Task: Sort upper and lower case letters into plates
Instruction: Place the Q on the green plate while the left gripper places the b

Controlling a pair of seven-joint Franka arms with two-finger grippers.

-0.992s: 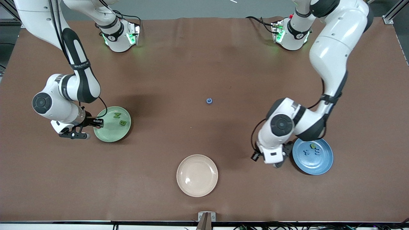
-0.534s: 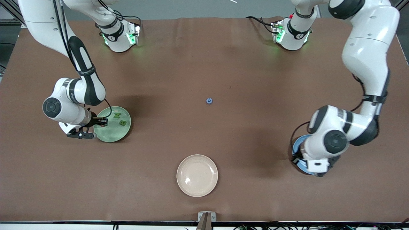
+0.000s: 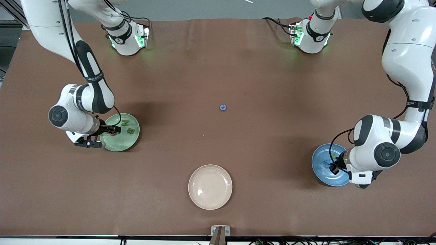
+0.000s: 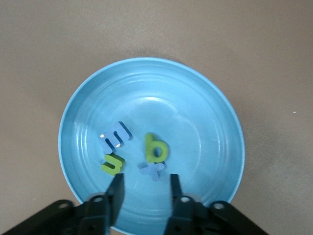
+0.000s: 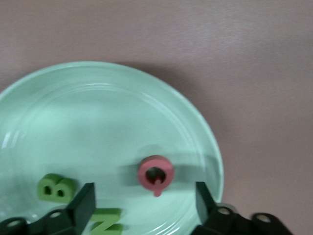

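Observation:
The mint green plate (image 3: 124, 143) holds a green N (image 3: 125, 123), a green B (image 3: 130, 130) and a pink Q (image 5: 155, 174). My right gripper (image 3: 108, 133) hangs over this plate's rim. In the right wrist view it (image 5: 145, 191) is wide open, and the Q lies free between the fingers. The blue plate (image 3: 322, 163) holds a blue m (image 4: 115, 135), a green u (image 4: 113, 163), a green b (image 4: 155, 148) and a blue x (image 4: 152, 169). My left gripper (image 3: 334, 166) is over it, open and empty (image 4: 145, 178).
A small blue letter (image 3: 222, 107) lies alone on the brown table near its middle. A cream-beige plate (image 3: 210, 186) sits empty nearer the front camera, between the two other plates.
The left arm has swung across the blue plate toward its own end of the table. The right gripper has shifted a little further over the mint plate.

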